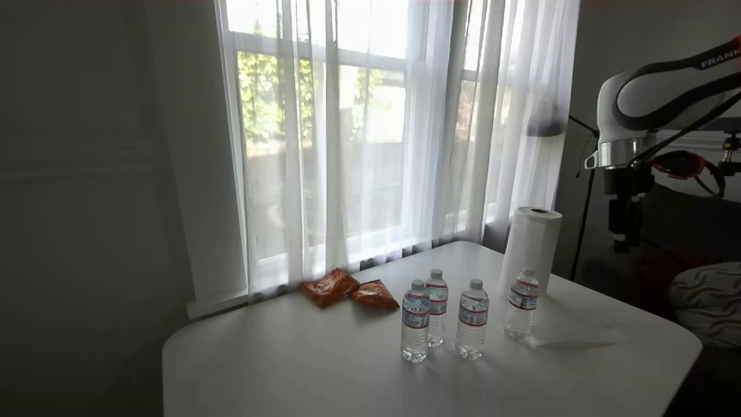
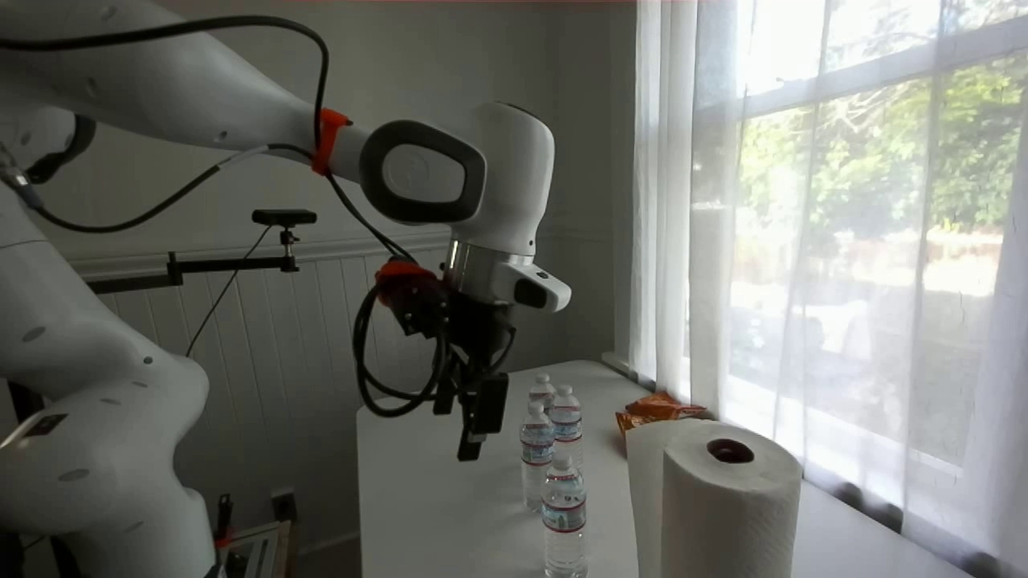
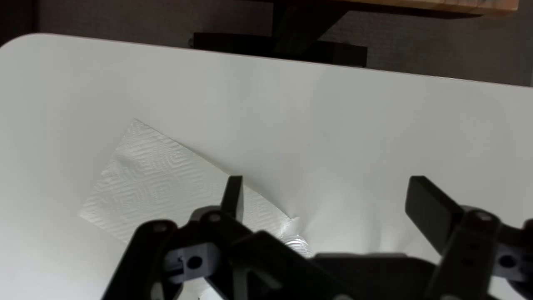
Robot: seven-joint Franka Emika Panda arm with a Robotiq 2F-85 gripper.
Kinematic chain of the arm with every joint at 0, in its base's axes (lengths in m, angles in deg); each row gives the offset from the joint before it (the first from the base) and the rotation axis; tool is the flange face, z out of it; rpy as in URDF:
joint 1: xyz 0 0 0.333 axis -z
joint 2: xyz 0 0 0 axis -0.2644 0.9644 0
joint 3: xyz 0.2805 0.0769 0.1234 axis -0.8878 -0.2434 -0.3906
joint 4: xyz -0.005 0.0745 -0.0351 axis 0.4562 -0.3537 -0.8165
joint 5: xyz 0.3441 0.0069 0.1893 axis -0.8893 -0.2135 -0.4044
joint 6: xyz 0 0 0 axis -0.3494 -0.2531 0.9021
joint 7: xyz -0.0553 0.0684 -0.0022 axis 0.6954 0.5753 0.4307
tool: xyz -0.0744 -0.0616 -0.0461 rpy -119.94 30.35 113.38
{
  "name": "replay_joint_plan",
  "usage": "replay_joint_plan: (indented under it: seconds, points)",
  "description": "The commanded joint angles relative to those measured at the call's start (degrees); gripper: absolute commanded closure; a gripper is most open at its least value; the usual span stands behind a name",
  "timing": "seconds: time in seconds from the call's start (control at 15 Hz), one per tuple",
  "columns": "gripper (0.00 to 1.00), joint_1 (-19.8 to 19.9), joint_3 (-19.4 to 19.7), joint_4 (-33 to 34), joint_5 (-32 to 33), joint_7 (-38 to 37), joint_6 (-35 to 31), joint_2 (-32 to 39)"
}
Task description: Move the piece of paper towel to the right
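Lying: paper towel piece (image 3: 154,183) | below claw (image 3: 326,196), mostly to one side | claw agape

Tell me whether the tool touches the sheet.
Apart: an exterior view shows the tool hanging clear above the table; the wrist view shows the sheet lying there.

Wht rounded arm (image 2: 514,168) w/ blk cables (image 2: 324,64), orange clip (image 2: 327,143), silver wrist ring (image 2: 474,269), blk claw (image 3: 327,198), wht "FRANK" ltrg (image 1: 721,59).
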Motion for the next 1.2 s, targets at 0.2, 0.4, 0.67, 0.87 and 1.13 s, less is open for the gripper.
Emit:
replay_joint_plan:
  seconds: [0.2, 0.4, 0.67, 0.87, 1.13]
  points:
    - [0.00, 1.95, -2.69, -0.53, 3.39, -7.16, -1.07, 4.06]
    - [0.00, 2.11, -3.99, -2.10, 4.47, -14.21, -4.92, 7.25]
    - [0.00, 2.80, -4.37, -4.76, 3.81, -20.68, -13.64, 10.98]
    - [0.00, 2.76, -4.36, -4.13, 2.94, -19.78, -13.31, 12.23]
    - [0.00, 3.58, -3.97, -4.45, 2.94, -20.37, -14.07, 13.75]
